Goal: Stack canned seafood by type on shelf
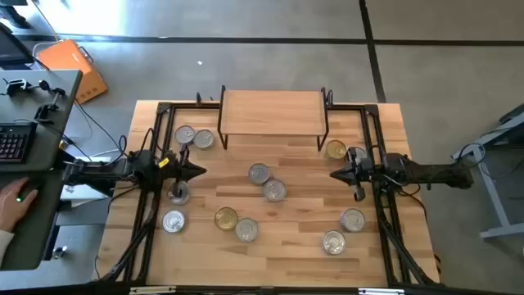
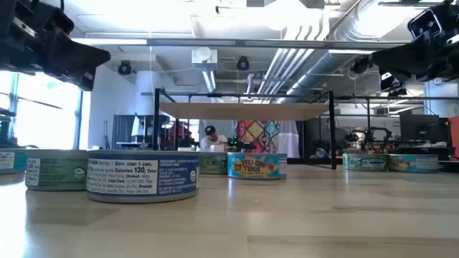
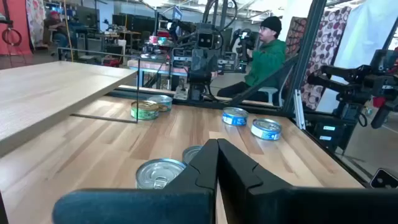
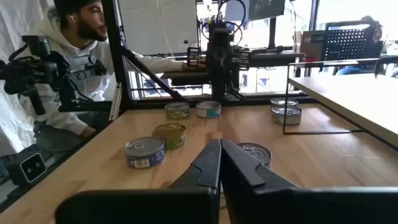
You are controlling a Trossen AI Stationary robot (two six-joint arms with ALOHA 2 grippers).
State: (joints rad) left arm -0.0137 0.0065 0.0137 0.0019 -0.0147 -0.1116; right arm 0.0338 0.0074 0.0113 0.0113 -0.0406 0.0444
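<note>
— Where do you stand?
— Both closed and holding nothing: your left end effector [image 1: 199,171] and right end effector [image 1: 334,174] hover over the counter [image 1: 303,238]. The tins [image 1: 259,174] lie scattered; the shelf [image 1: 273,112] is bare.
— How will they handle?
— Likely rigid, light, slick; take them across the rim. The low view shows labels that the high view hides.

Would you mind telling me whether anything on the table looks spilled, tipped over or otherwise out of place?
Nothing stands out. The tins all lie flat and scattered on the table, none tipped or dented as far as visible, and the shelf stands level with nothing on it.
</note>
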